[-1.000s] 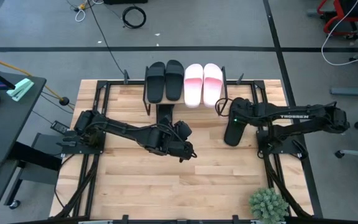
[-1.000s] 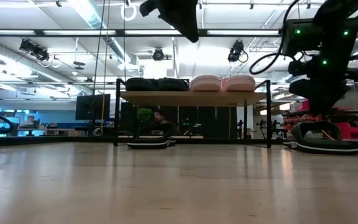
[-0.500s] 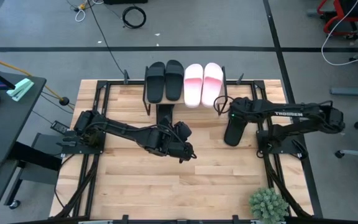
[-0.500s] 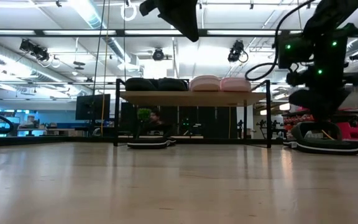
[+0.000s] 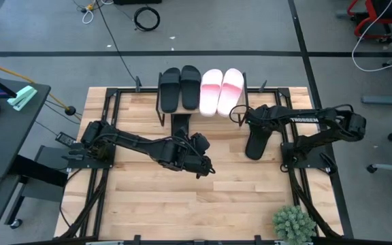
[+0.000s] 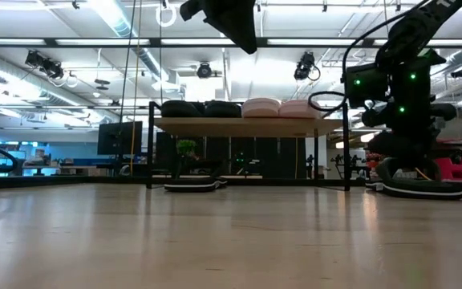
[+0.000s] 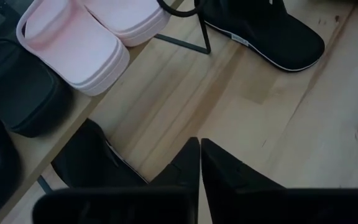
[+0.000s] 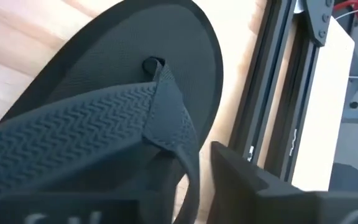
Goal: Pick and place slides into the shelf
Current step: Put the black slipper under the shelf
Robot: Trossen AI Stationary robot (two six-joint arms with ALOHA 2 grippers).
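The shelf (image 6: 247, 126) stands at the table's far middle. Two black slides (image 5: 180, 88) and two pink slides (image 5: 222, 90) lie side by side on its top board. Another black slide (image 5: 180, 124) rests flat on the table under the shelf. The last black slide (image 5: 256, 139) lies sole-down on the table right of the shelf. My right gripper (image 5: 254, 129) hovers low over it, open, its fingers about the strap (image 8: 104, 124). My left gripper (image 5: 208, 170) hangs shut over the table's middle, high above the wood (image 7: 201, 149). My right gripper comes at the black slide from above. One finger (image 8: 247, 180) stands beside the strap's outer side (image 8: 179, 143), near where the strap meets the footbed. Whether a finger touches the strap, I cannot tell. The slide lies flat on the table.
Black metal frame rails (image 5: 298, 170) run along the table's left and right sides, one close beside the right slide (image 8: 272, 93). A small green plant (image 5: 293, 223) sits at the near right corner. Bare wood (image 5: 182, 204) lies near of the arms.
My right gripper and its forearm have shifted toward the table's left, closer to the shelf's right leg, staying low over the black slide. The slide has kept its place on the table. My left arm has kept still.
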